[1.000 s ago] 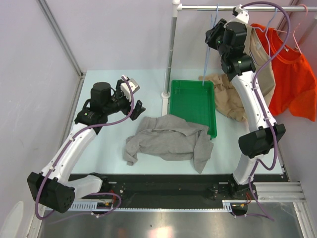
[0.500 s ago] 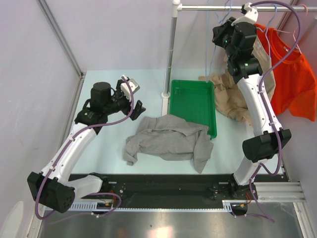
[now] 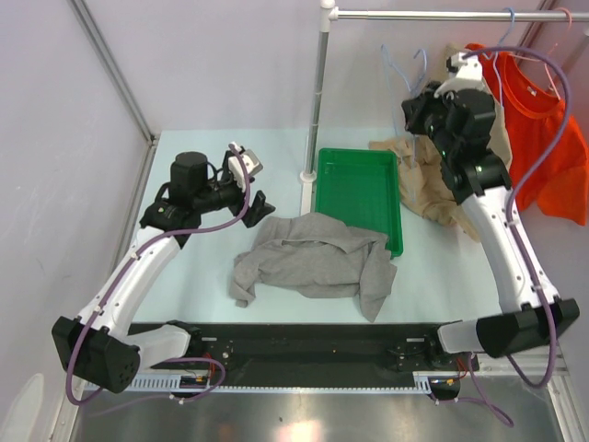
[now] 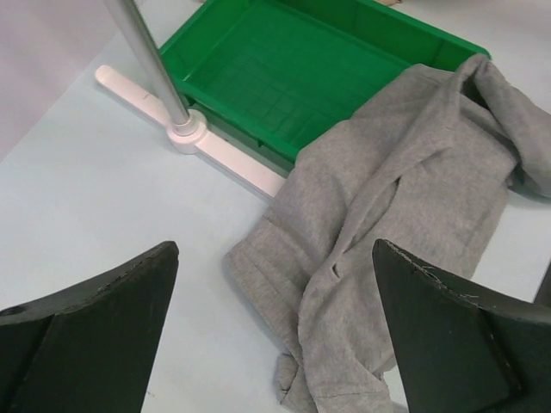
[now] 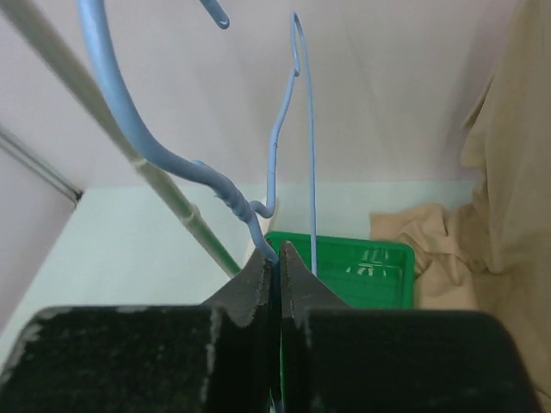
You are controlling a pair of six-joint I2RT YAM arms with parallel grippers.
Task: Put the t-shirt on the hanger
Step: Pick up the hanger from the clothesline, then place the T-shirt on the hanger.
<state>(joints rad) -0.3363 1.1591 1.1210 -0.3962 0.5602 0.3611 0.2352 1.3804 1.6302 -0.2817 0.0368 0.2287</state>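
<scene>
The grey t-shirt (image 3: 313, 262) lies crumpled on the table in front of the green tray; the left wrist view shows it (image 4: 405, 189) under and to the right of my fingers. My left gripper (image 3: 250, 189) (image 4: 275, 249) hovers open over its left edge, holding nothing. High at the back right, my right gripper (image 3: 414, 106) (image 5: 275, 251) is shut on the light-blue wire hanger (image 3: 391, 64) (image 5: 232, 202), just below the twist at its neck. The hanger's hook points up, below the rail (image 3: 442, 14) and clear of it.
A green tray (image 3: 359, 198) (image 4: 293, 60) sits mid-table beside the rack's pole (image 3: 317, 92) and foot (image 4: 185, 129). A tan shirt (image 3: 423, 175) is heaped right of the tray. An orange-red t-shirt (image 3: 543, 129) hangs on the rail at far right. Walls close in on the left.
My right gripper has shut on the hanger and carried it down off the rail, toward the right. The left arm and the t-shirt have barely moved.
</scene>
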